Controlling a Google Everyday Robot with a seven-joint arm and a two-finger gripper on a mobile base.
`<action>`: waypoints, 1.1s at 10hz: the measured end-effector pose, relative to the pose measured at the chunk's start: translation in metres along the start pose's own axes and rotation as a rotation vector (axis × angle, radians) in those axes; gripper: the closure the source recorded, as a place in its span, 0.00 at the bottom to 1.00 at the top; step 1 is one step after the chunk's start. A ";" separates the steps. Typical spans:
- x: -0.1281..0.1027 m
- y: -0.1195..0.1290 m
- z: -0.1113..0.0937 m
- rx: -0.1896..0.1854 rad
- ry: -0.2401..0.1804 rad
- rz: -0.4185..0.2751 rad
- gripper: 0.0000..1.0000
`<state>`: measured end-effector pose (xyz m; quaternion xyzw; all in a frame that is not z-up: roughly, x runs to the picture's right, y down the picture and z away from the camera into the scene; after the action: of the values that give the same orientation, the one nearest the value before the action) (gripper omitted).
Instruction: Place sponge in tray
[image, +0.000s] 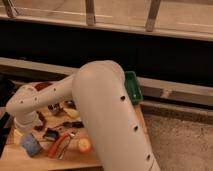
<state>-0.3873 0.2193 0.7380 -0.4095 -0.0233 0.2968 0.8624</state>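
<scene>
The sponge (31, 145), a small blue-grey block, lies flat near the front left corner of the wooden table (15, 159). My gripper (26, 128) hangs at the end of the white arm, just above and behind the sponge, open and holding nothing. The wrist housing hides most of the gripper. The green tray (133, 89) stands at the back right of the table. Only its right end shows, because my arm's big upper link covers the rest.
An orange fruit (84, 145), a red-handled tool (59, 146) and a small black object (50, 134) lie close to the right of the sponge. More clutter, including a dark bowl (45, 86), sits behind the wrist. A dark counter wall runs along the back.
</scene>
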 end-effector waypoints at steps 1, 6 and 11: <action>-0.006 0.014 0.011 -0.016 0.008 -0.025 0.20; -0.013 0.038 0.044 -0.018 0.069 -0.098 0.20; -0.002 0.003 0.048 0.118 0.143 -0.051 0.20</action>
<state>-0.4041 0.2527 0.7677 -0.3775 0.0455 0.2455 0.8917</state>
